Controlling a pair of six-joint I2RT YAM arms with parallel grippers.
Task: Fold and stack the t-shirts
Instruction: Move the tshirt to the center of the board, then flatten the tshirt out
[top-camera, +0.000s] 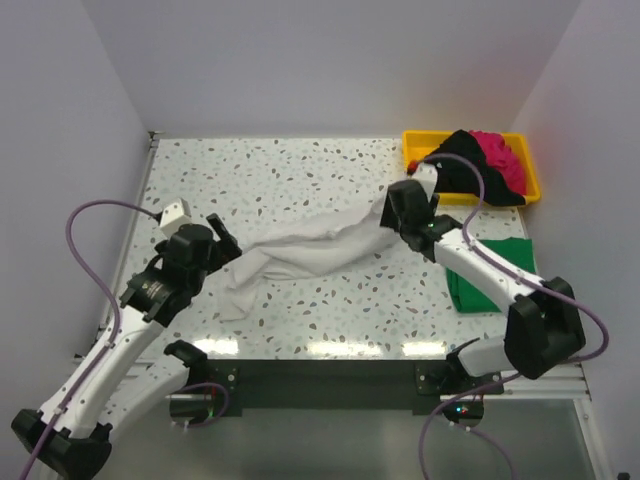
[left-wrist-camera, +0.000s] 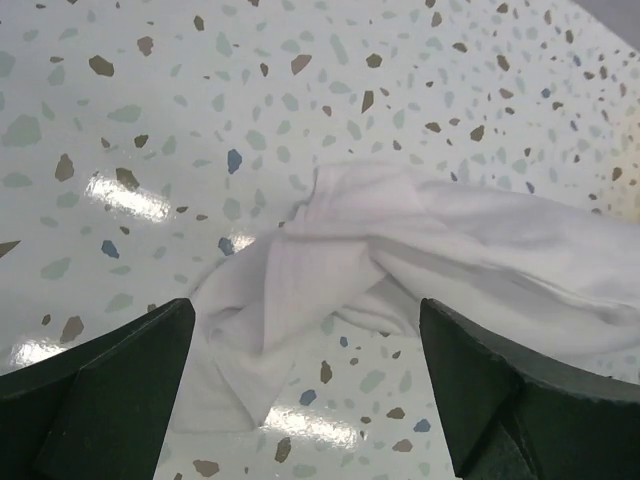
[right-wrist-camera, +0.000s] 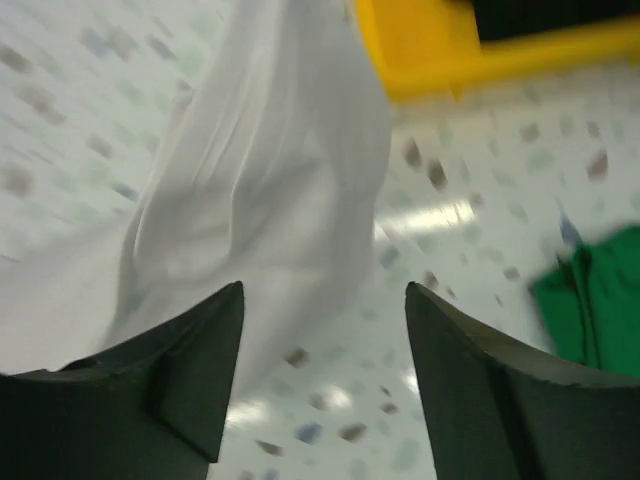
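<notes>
The speckled table (top-camera: 300, 170) fills the workspace, and across its middle the white t-shirt (top-camera: 310, 255) lies stretched in a long, rumpled band running from near the left arm up toward the right arm, unfolded and twisted along its length. At the far right corner sits the yellow tray (top-camera: 415, 145), with the black t-shirt (top-camera: 462, 165) spilling over its front edge and the magenta-pink t-shirt (top-camera: 505, 160) bunched beside it inside the tray. The green t-shirt (top-camera: 515, 255) lies flat on the table at the right, partly hidden under the right arm. The left gripper (left-wrist-camera: 305, 330) hangs over the crumpled left end of the white t-shirt, its jaws spread wide with no cloth pinched between them. The right gripper (right-wrist-camera: 322, 300) is at the opposite end of the white t-shirt, near the tray; the right wrist view is blurred, yet its jaws stand apart, with the white cloth lying beyond them and not clamped.
</notes>
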